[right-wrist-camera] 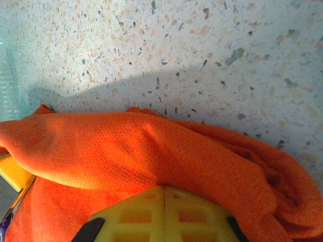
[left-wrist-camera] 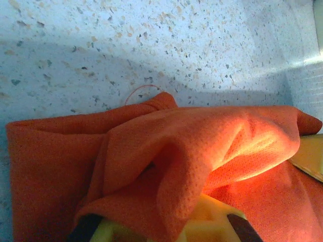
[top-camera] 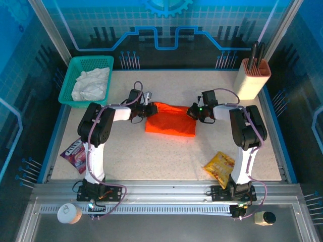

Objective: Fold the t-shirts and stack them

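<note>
From above I get a bright, even, sharp picture. On my wrist cameras, light glows through the orange t-shirt (left-wrist-camera: 242,146), shadow bands cross the table (left-wrist-camera: 151,40), and the nearest fabric blurs.

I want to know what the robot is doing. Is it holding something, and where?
Both grippers are shut on the orange shirt: the left gripper pinches its far left corner, the right gripper its far right corner.
</note>
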Available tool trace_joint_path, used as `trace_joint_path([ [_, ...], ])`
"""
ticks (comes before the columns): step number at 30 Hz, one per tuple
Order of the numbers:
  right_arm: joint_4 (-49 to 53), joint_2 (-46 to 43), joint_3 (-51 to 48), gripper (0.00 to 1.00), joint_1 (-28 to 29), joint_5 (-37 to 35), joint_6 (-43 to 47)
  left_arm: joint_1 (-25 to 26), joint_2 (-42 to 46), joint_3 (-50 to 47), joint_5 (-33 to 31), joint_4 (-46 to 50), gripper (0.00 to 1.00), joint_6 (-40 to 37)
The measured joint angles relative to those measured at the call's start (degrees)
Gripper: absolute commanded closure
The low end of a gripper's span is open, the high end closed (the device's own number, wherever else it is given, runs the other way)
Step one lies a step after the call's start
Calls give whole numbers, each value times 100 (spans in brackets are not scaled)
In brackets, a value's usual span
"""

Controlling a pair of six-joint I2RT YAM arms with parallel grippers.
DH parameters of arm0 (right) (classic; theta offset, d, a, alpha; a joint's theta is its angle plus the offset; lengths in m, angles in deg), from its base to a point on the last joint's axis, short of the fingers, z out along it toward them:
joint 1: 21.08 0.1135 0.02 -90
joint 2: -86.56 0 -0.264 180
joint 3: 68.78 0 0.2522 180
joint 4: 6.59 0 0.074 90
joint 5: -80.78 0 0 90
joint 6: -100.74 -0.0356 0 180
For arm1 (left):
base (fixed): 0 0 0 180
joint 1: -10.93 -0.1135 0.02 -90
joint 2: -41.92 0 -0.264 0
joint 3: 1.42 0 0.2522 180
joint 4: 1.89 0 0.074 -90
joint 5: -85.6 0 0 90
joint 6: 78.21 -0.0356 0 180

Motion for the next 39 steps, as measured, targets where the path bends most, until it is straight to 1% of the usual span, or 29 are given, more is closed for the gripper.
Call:
trace_joint_path([
  [1, 4, -2, 0, 100, -4, 17, 0, 0, 7, -42, -9, -76, 100, 31],
  [2, 20, -7, 2, 98, -4, 35, 4, 0, 33, -85, -31, -122, 100, 48],
  [3, 59, -28, 2, 93, -4, 39, 7, 2, 81, -131, -55, -129, 100, 52],
  [5, 297, -205, 2, 82, 2, 24, 50, 13, 284, -262, -142, 42, 100, 31],
  [6, 435, -348, 2, 78, 4, -7, 118, 24, 413, -321, -201, 188, 98, -15],
  [9, 966, -1064, 26, 68, 61, -249, 337, 87, 1117, -398, -483, 894, 89, -289],
  [13, 1556, -2087, 90, 54, 337, -730, 673, 337, 2459, -153, -946, 1897, 76, -695],
  [14, 1698, -2271, 83, 47, 431, -824, 741, 400, 2756, -20, -1047, 2129, 72, -758],
  [16, 1858, -2503, -26, 38, 588, -970, 855, 470, 3178, 177, -1191, 2500, 62, -791],
  [18, 1993, -2599, -238, 37, 702, -1080, 925, 485, 3480, 214, -1290, 2846, 56, -741],
  [21, 2258, -2562, -634, 37, 778, -1226, 975, 527, 3668, -131, -1462, 3187, 54, -509],
  [24, 2496, -2457, -837, 38, 785, -1381, 1021, 638, 3604, -715, -1622, 3469, 51, -205],
  [27, 2540, -2337, -841, 38, 787, -1502, 1060, 717, 3381, -1115, -1705, 3633, 51, 79],
  [31, 2455, -2039, -839, 39, 798, -1541, 1064, 750, 3180, -1283, -1794, 3543, 51, 326],
  [35, 2343, -1668, -839, 42, 868, -1561, 1062, 750, 2894, -1279, -1788, 3174, 52, 509],
  [37, 2267, -1508, -839, 45, 914, -1556, 1062, 754, 2522, -1209, -1768, 3040, 53, 551],
  [39, 2269, -1447, -813, 50, 929, -1602, 1080, 785, 2120, -1139, -1773, 2955, 56, 560],
])
